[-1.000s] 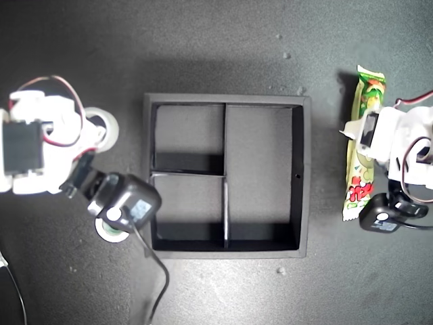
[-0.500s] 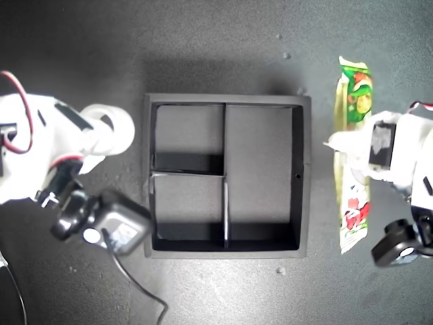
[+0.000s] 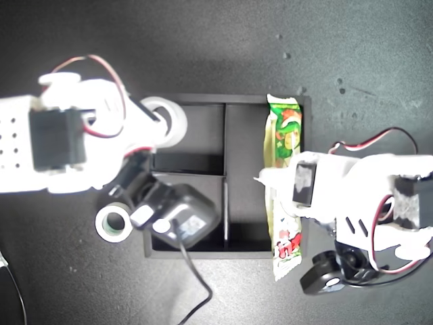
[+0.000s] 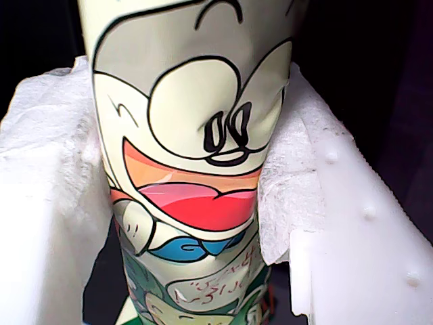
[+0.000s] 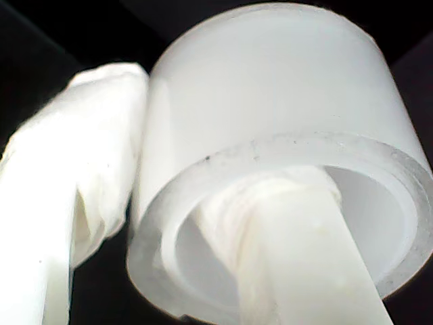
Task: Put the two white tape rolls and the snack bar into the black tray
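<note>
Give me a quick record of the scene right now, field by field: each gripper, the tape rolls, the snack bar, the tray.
first gripper: shut on snack bar, held over the tray's long compartment
second gripper: shut on wide tape roll, one finger through its hole, at the tray's corner
small tape roll: on the table, outside the tray at the exterior view's left
black tray: no items seen resting inside

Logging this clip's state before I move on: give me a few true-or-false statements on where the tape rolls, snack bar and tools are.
1. My first tool grips the snack bar. True.
2. The snack bar lies flat on the table outside the black tray. False: it is held over the tray's long compartment.
3. My second tool holds the wider tape roll. True.
4. The smaller tape roll sits in a tray compartment. False: it rests on the table beside the tray.
</note>
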